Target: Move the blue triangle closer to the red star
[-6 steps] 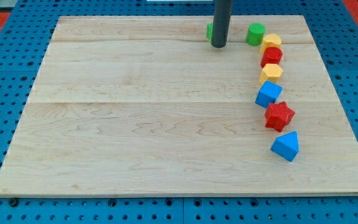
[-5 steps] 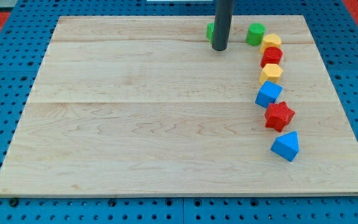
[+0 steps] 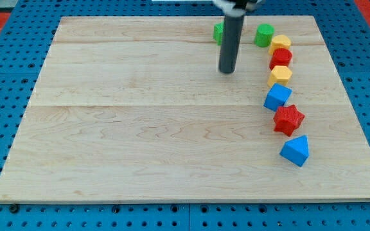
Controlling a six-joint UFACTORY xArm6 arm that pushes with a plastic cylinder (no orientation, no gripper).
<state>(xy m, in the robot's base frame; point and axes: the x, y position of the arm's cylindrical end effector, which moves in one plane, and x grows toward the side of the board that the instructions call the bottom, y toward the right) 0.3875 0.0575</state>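
The blue triangle [image 3: 295, 151] lies near the board's right side, toward the view's bottom. The red star [image 3: 288, 119] sits just above it, slightly left, with a small gap between them. My tip [image 3: 227, 70] is on the board well up and to the left of both, touching no block.
A curved line of blocks runs up from the red star: a blue cube [image 3: 277, 97], a yellow block [image 3: 279, 76], a red block [image 3: 281, 58], a yellow block [image 3: 280, 43], a green cylinder [image 3: 264, 34]. Another green block [image 3: 218, 32] is partly hidden behind the rod.
My tip has moved toward the view's bottom, away from the green block at the top edge. No block has moved.
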